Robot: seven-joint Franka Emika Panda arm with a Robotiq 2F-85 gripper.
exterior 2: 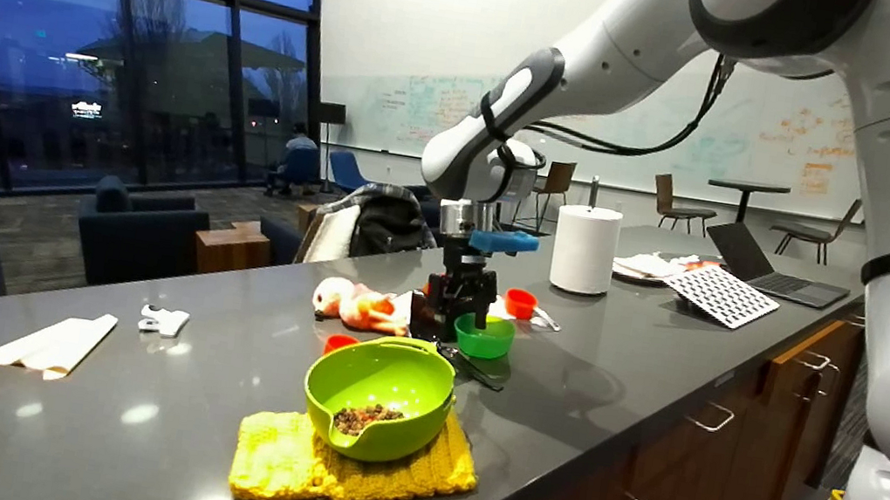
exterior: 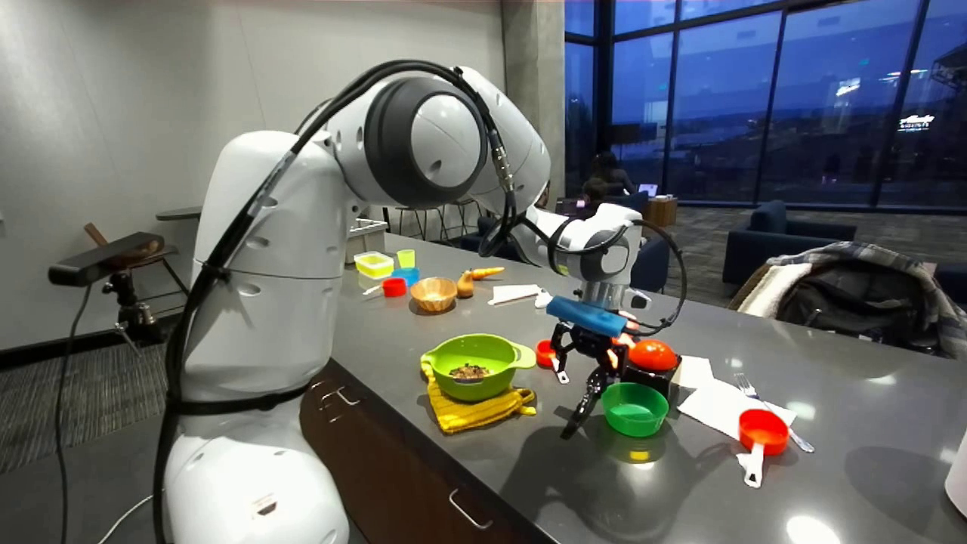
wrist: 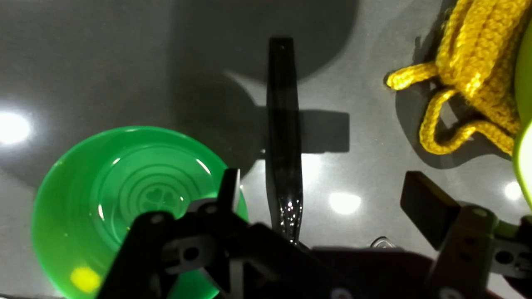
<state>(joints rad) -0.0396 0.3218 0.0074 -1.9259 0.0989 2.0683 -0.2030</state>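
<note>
Black utensil handle [wrist: 284, 124]: long, narrow, straight, glossy, bright glints toward its lower part in the wrist view, where it disappears behind the pincer [wrist: 323, 193]. Sits at the surface [exterior 2: 215, 374], just beside the green bowl [wrist: 62, 199], gap visible between them. Flat or propped: can't tell.

Green bowl: translucent, upright; ringed base with clover motif shows bare, yellow patch on its wall. Dark box [exterior: 650, 375] right behind it in an exterior view, red round item [exterior: 653, 353] on or in it, can't tell which. Lime bowl [exterior 2: 404, 438] on yellow knitted cloth [exterior 2: 273, 458], small pile of brown and reddish bits at the bottom. Red measuring cup [exterior: 770, 447], white handle, further along.

Pincer: spread wide, nothing gripped. Handle runs between the fingers, clear space both sides. One finger overlaps the green bowl in the wrist view; contact can't be told.
</note>
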